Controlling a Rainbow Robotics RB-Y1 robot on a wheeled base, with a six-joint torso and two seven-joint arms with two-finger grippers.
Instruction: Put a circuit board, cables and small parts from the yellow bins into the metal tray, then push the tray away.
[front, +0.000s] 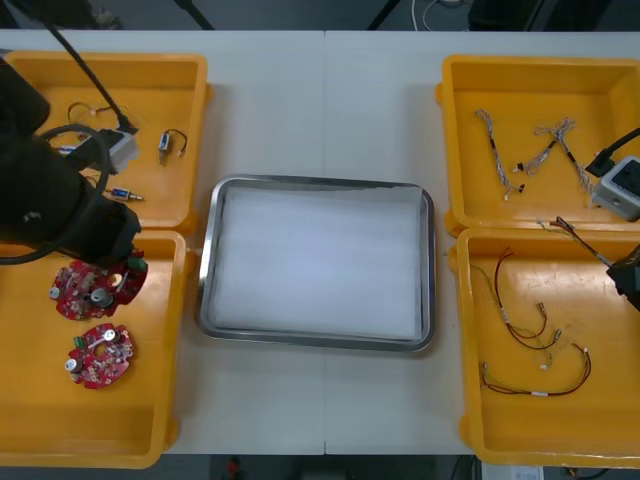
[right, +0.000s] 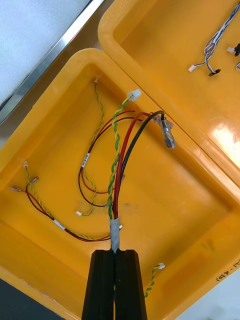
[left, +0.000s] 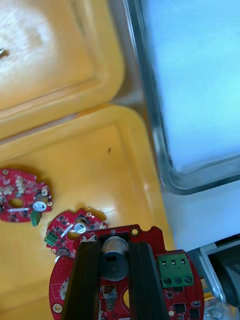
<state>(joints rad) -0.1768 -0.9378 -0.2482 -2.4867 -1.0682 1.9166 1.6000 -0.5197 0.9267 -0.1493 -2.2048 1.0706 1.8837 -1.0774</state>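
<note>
My left gripper (left: 114, 245) is shut on a round red circuit board (left: 170, 280), its fingers clamped on a metal can on the board. It hangs over the near left yellow bin (front: 40, 400), where two more boards (front: 100, 355) (left: 22, 200) lie. My right gripper (right: 116, 252) is shut on the taped middle of a red, black and yellow-green cable (right: 117, 165). It holds the cable above the near right bin (front: 600, 420), at the right edge of the front view (front: 625, 275). The metal tray (front: 320, 183), white inside, sits between the bins.
More red and yellow cables (front: 520, 320) lie in the near right bin. Twisted blue and white cables (front: 530, 150) are in the far right bin. The far left bin holds small metal parts (front: 170, 143). The tray's rim (left: 155, 125) runs close beside the left bins.
</note>
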